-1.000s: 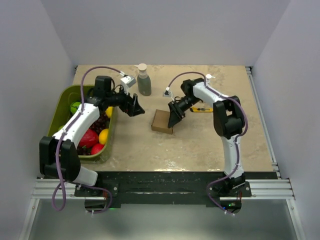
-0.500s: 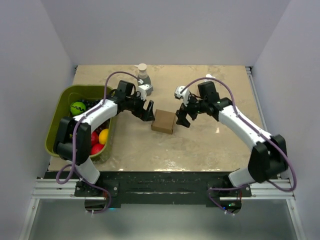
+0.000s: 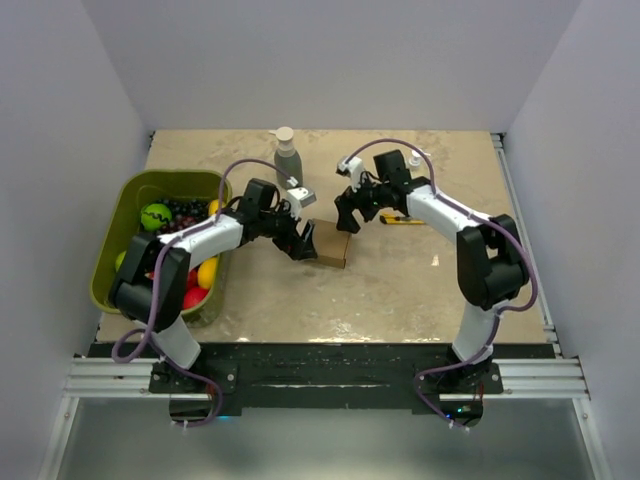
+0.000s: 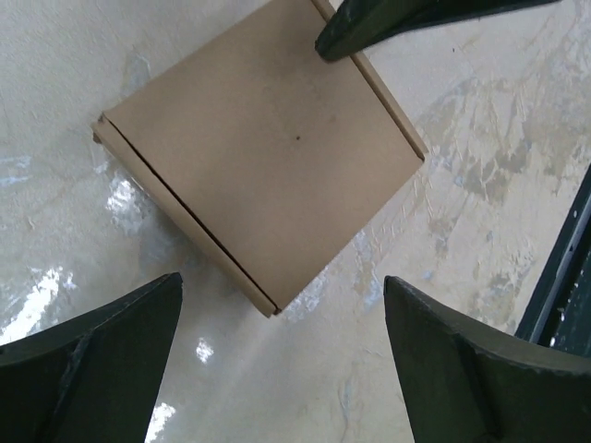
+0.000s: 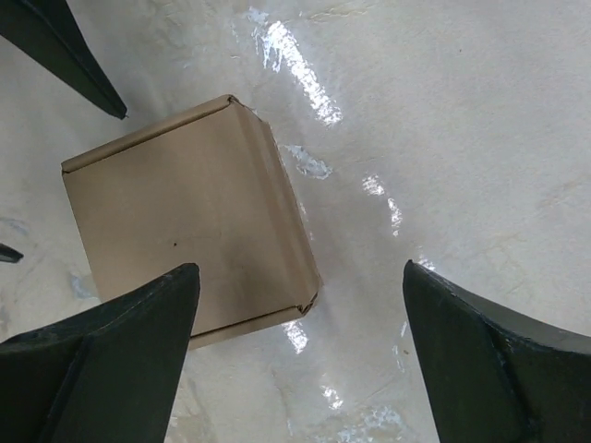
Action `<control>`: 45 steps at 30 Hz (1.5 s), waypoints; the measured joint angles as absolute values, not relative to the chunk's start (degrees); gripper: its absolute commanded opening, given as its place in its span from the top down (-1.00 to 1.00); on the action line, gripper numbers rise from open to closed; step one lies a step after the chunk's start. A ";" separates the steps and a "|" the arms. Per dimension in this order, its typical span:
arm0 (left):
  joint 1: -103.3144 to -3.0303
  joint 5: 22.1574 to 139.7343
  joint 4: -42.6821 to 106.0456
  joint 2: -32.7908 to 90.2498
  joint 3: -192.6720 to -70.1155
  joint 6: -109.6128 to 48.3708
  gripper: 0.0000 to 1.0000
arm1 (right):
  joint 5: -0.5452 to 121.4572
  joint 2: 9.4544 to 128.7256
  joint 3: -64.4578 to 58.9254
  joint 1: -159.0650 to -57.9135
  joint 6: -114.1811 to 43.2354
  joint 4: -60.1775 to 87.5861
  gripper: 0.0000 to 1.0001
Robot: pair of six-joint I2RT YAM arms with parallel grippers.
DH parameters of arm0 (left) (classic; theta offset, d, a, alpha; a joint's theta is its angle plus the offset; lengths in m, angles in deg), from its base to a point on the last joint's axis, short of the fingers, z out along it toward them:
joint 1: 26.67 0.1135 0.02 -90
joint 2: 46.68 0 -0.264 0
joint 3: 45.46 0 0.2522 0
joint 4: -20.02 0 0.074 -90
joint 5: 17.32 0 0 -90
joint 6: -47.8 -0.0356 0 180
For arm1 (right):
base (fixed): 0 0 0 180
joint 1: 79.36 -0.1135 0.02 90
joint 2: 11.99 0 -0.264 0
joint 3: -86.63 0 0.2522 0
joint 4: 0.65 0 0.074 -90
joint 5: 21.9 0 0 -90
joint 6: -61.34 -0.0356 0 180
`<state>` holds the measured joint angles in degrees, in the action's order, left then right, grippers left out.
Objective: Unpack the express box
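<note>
The express box (image 3: 333, 244) is a small brown carton lying on the table with its flaps shut. My left gripper (image 3: 302, 243) is at its left side and stands open; in the left wrist view the express box (image 4: 259, 157) lies just ahead of the left gripper (image 4: 282, 280), not between the fingers. My right gripper (image 3: 349, 213) hovers over the box's far right corner, open. In the right wrist view the express box (image 5: 185, 240) sits beside the left finger of the right gripper (image 5: 300, 268). Neither gripper holds anything.
A green bin (image 3: 118, 205) with fruit and balls stands at the left. A soap bottle (image 3: 288, 160) is at the back, behind the box. A yellow and black tool (image 3: 404, 218) lies right of the right gripper. The table's dark front edge (image 4: 565, 268) shows.
The left gripper has come in from the bin side to the box's left edge. The right arm has swung round, its gripper opening wide and moving to the box's far right corner.
</note>
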<state>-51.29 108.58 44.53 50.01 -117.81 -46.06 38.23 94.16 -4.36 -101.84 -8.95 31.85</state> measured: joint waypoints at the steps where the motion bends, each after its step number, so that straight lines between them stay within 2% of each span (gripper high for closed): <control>1: -51.29 108.61 43.46 50.55 -117.79 -45.58 -0.87 | 37.92 94.81 -4.78 -101.84 -9.22 31.94 -0.73; 7: -51.27 113.63 37.99 55.95 -117.79 -41.69 -0.70 | 34.95 98.83 -5.08 -101.86 -12.56 33.21 -0.60; 10: -51.08 117.20 37.53 58.16 -117.81 -40.66 -0.54 | 33.84 99.03 -4.52 -101.95 -14.03 33.23 -0.49; 11: -51.03 118.55 37.56 58.68 -117.81 -40.16 -0.40 | 33.55 99.03 -4.39 -101.97 -14.66 33.18 -0.46; 14: -50.90 123.16 37.42 59.93 -117.81 -38.12 -0.16 | 32.42 99.03 -3.53 -102.24 -16.65 32.68 -0.42; 17: -49.98 127.43 35.81 61.07 -117.81 -33.32 -0.06 | 31.96 99.03 -3.03 -102.24 -18.53 31.52 -0.40; 22: -47.47 130.79 30.43 61.53 -117.72 -23.48 -0.13 | 32.15 99.03 -2.64 -102.56 -20.69 30.04 -0.39; 32: -46.49 131.34 26.08 64.02 -117.70 -14.23 0.25 | 34.10 98.68 -2.64 -103.57 -21.26 29.67 -0.44; 37: -46.79 130.51 26.26 64.76 -117.83 -13.69 0.27 | 34.64 98.49 -2.64 -103.81 -21.26 29.75 -0.45; 40: -47.08 129.83 27.79 65.46 -118.73 -13.78 0.43 | 34.75 98.49 -2.64 -103.79 -21.39 29.75 -0.46; 41: -47.12 129.79 28.40 65.74 -119.15 -13.78 0.65 | 34.80 98.49 -2.64 -103.81 -21.43 29.75 -0.46; 45: -47.54 129.31 31.06 65.83 -120.70 -14.06 1.00 | 34.67 98.35 -2.62 -104.18 -22.02 29.80 -0.47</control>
<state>-47.54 129.31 31.06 65.83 -120.70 -14.06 34.67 98.35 -2.62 -104.18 -22.02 29.80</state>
